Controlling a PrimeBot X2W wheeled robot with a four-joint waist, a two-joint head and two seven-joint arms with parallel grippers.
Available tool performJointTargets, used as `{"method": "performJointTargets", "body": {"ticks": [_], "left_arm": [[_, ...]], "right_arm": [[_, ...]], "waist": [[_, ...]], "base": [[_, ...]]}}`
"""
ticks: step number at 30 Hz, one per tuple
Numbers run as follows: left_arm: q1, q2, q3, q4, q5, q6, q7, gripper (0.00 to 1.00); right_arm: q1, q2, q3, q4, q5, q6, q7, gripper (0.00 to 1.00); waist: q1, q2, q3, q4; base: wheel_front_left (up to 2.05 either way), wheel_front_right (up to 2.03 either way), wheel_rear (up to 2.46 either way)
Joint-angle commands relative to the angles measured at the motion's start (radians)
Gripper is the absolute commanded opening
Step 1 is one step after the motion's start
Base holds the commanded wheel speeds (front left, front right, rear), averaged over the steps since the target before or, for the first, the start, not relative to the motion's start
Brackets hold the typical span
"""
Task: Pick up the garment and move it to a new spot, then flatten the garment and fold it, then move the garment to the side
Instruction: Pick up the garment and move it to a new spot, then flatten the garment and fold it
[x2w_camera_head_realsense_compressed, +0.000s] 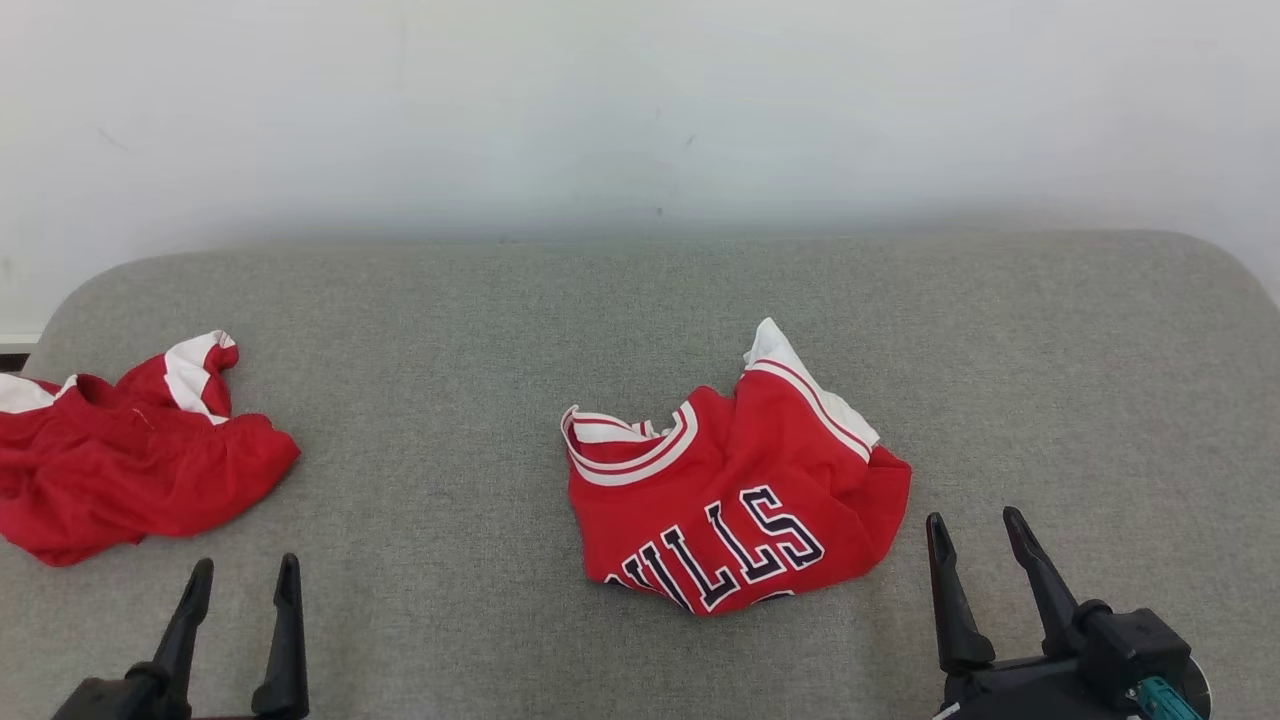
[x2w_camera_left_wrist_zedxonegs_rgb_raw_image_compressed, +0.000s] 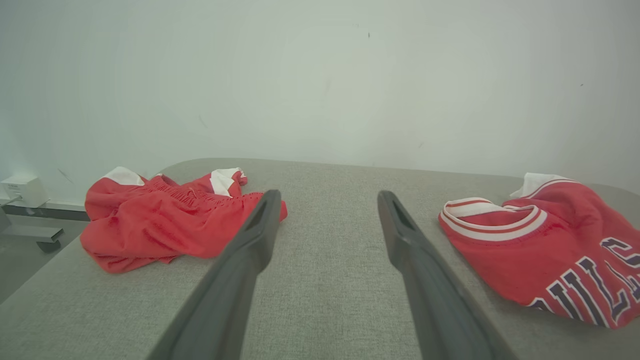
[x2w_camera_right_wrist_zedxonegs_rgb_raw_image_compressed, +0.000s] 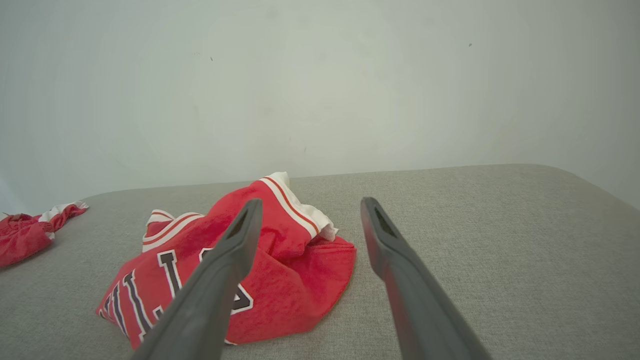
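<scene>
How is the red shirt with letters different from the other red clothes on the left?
The jersey shows dark letters edged in white; the plain garment shows none. The jersey lies in the middle; the plain garment lies at the left edge. The jersey has striped trim; the plain garment has plain white patches. Both are red, crumpled and lying on the grey cushion.

Soft, even, bright light, faint shadows, sharp focus, mild wide-angle stretch at wrist-view edges

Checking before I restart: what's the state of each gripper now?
Left gripper: open, holding nothing.
Right gripper: open, holding nothing.
</scene>
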Motion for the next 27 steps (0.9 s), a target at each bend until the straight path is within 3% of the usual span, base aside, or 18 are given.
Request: {"method": "performJointTargets", "body": {"ticks": [1, 11, 27], "left_arm": [[0.015, -0.006, 0.006, 0.003, 0.013, -0.004, -0.001, 1.0], [0.026, -0.056, 0.055, 0.016, 0.062, -0.05, -0.001, 1.0], [0.022, -0.094, 0.104, 0.034, 0.109, -0.086, -0.001, 1.0]], "right_arm": [[0.009, -0.002, -0.001, -0.003, -0.006, 0.003, 0.002, 1.0], [0.032, -0.002, -0.008, 0.0, 0.004, 0.003, 0.003, 1.0], [0.038, -0.002, -0.009, 0.01, 0.008, 0.003, 0.002, 1.0]], "waist": [[0.0001, 0.0, 0.0, 0.0], [0.0001, 0.0, 0.001, 0.008], [0.0001, 0.0, -0.005, 0.009]], "base": [[0.0, 0.0, 0.0], [0.0, 0.0, 0.0], [0.0, 0.0, 0.0]]}}
